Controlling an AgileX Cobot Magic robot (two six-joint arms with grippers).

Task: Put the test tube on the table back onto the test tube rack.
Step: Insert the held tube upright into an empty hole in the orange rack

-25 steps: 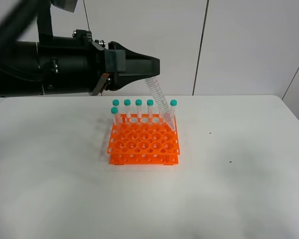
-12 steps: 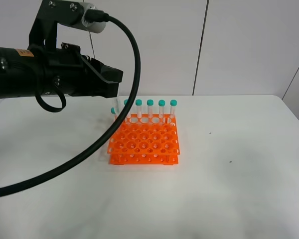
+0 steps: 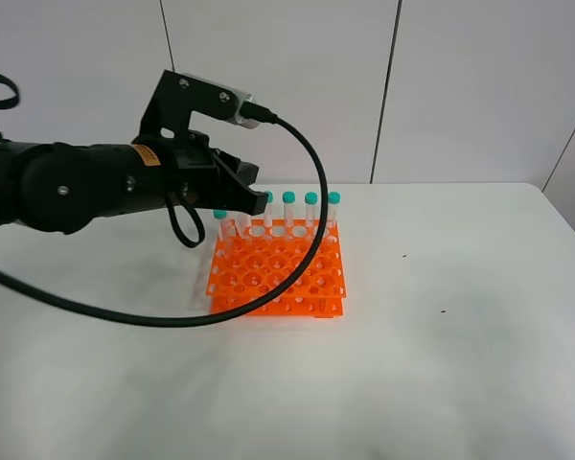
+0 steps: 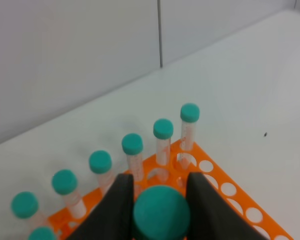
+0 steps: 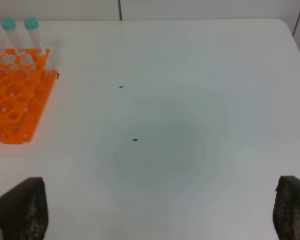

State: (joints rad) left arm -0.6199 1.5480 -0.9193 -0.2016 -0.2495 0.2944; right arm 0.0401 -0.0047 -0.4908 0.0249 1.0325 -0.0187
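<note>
Test tube: its teal cap is sitting between the left fingers, which are gripping it on both sides. It is hanging above the orange rack, near the rear row. 7 other tubes are standing upright along the rack's rear. The held tube's body is hiding under its cap; which hole lies beneath cannot be told. A black cable is crossing the rack in the high view. Right fingers are spreading wide over the worktop, well apart from the rack, with white surface running to the right edge.
</note>
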